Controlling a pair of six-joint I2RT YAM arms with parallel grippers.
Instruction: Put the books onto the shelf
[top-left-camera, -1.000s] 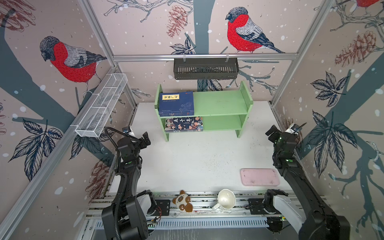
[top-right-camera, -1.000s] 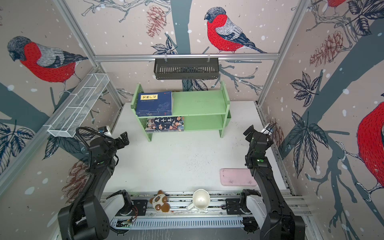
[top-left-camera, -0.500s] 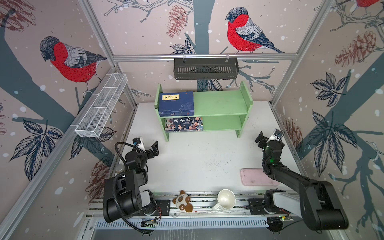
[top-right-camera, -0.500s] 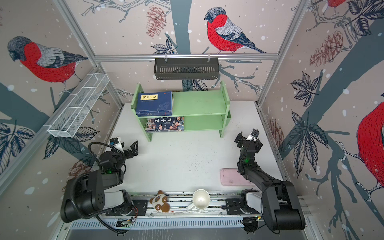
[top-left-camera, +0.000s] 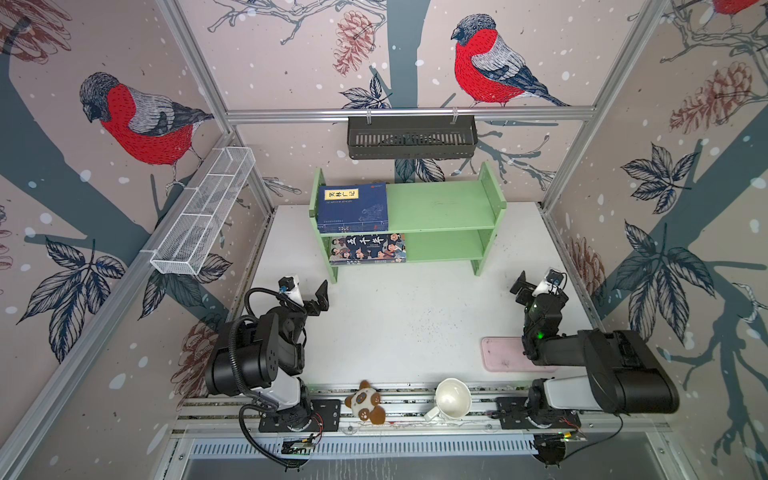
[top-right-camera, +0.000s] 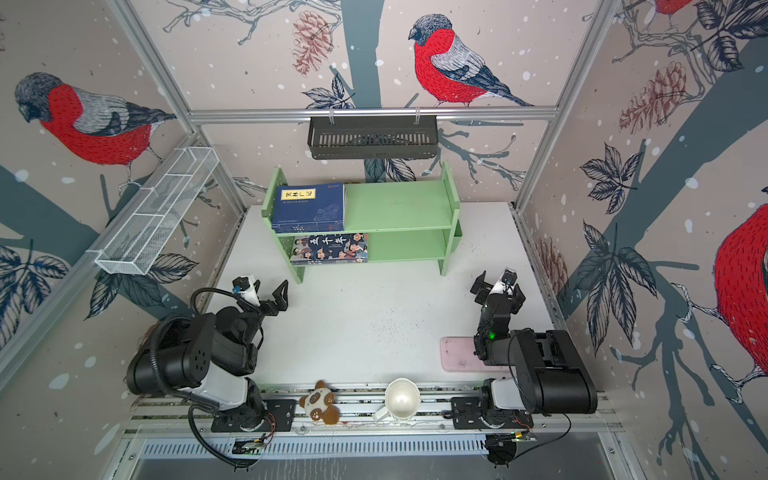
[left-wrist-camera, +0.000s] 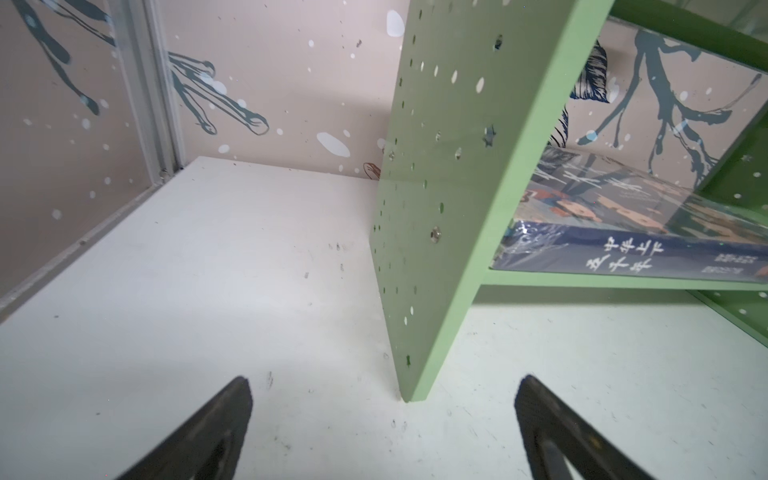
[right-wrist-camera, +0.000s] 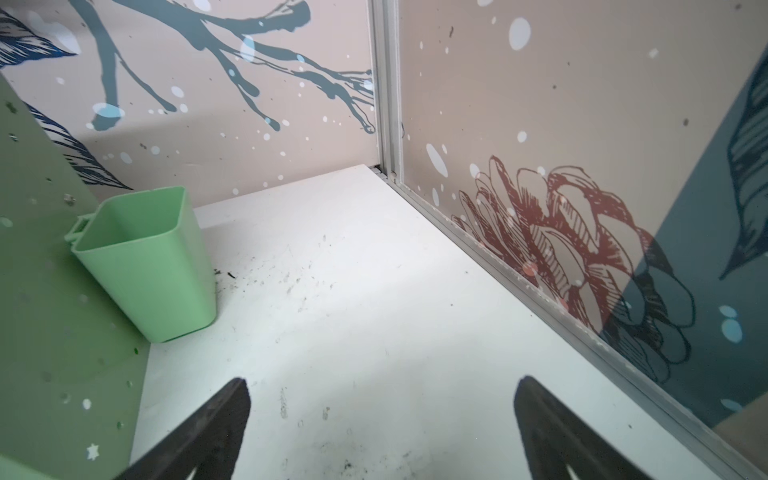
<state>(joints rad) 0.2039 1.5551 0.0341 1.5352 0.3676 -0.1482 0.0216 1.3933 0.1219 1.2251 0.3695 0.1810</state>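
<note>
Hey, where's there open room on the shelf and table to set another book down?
Both tiers of the shelf are bare to the right of the navy books and the cartoon book. The table is open between the shelf's front and the pink tray. Crowded: the shelf's left end.

My left fingers (left-wrist-camera: 208, 436) look matt black plastic; shelf (left-wrist-camera: 457, 166) smooth matt painted wood; book (left-wrist-camera: 623, 253) glossy, film-wrapped; table (left-wrist-camera: 166, 291) matt, scuffed white.

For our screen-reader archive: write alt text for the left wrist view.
The side panel of a light green shelf stands on the white table, just ahead of the left gripper, whose jaws are open and empty. A navy-spined book lies flat on the lower tier.
</note>
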